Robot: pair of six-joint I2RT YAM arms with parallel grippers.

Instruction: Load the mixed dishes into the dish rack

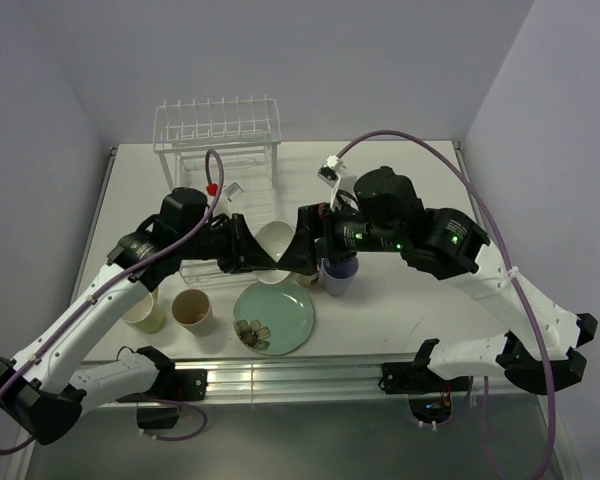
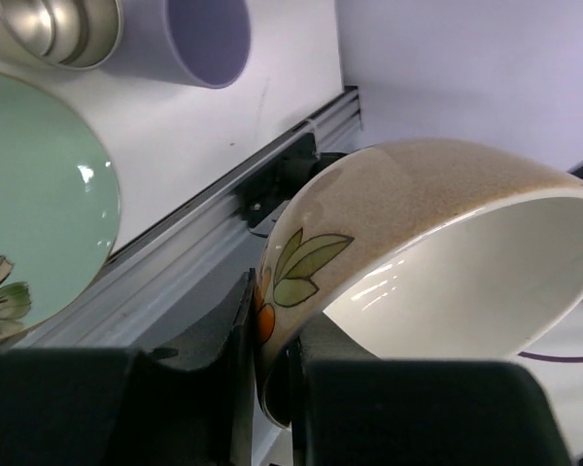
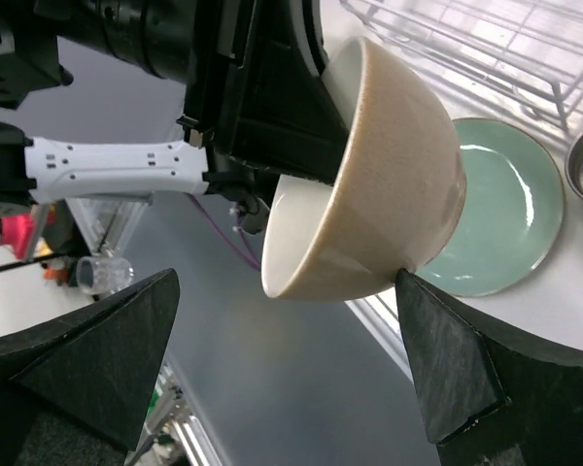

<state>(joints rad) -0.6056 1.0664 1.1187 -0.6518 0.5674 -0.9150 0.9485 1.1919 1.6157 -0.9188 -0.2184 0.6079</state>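
Observation:
My left gripper (image 1: 257,250) is shut on the rim of the cream bowl (image 1: 276,240) and holds it tilted above the table; the left wrist view shows the rim pinched between the jaws (image 2: 277,369), with the bowl (image 2: 437,223) beyond them. My right gripper (image 1: 300,248) is open beside the bowl. In the right wrist view the bowl (image 3: 389,165) sits just past the spread fingers (image 3: 282,359), and the right fingertip (image 3: 413,291) touches its side. The mint-green plate (image 1: 273,317), lavender cup (image 1: 340,275), tan cup (image 1: 192,310) and yellow-green mug (image 1: 145,312) stand on the table. The metal cup (image 2: 53,29) stands by the lavender cup. The white dish rack (image 1: 220,150) is at the back.
The two arms meet over the middle of the table, in front of the rack. An aluminium rail (image 1: 300,378) runs along the near edge. A purple cable (image 1: 430,150) arcs over the right side. Walls close in the left, back and right.

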